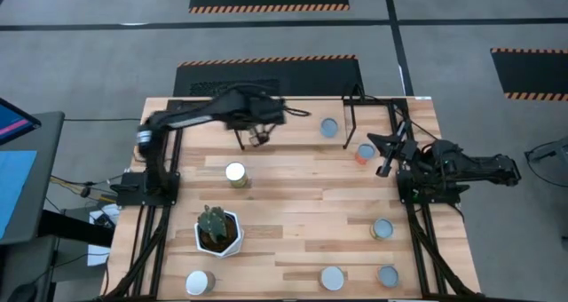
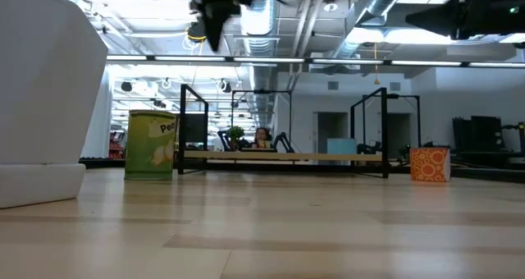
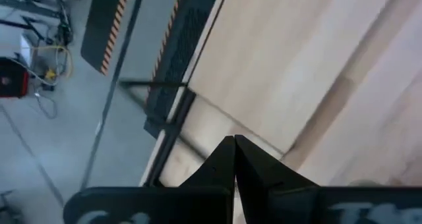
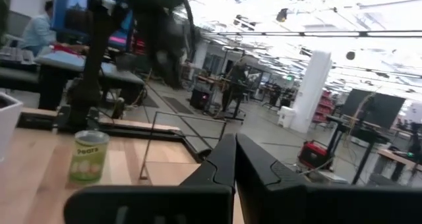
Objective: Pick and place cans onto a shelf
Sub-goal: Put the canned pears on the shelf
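The shelf point(image 2: 279, 157) stands at the table's far side on black legs. One can point(image 1: 330, 127) shows on it in the high view. An orange can point(image 1: 364, 153) stands on the table by the shelf's right end. A yellow-green can point(image 1: 235, 174) stands on the table in front of the shelf's left part. Several more cans, such as one point(image 1: 382, 228), stand near the right and near edges. My left gripper point(image 1: 257, 139) hangs shut and empty above the shelf's left part, and shows in its wrist view point(image 3: 234, 145). My right gripper point(image 4: 235, 141) is shut and empty, raised at the right near the orange can.
A white hexagonal pot with a cactus point(image 1: 218, 231) stands at the near left. Black upright frames point(image 1: 351, 115) rise at the shelf's ends. Bare tabletop point(image 1: 302, 204) lies between the shelf and the near cans. A person sits in the room behind point(image 4: 39, 29).
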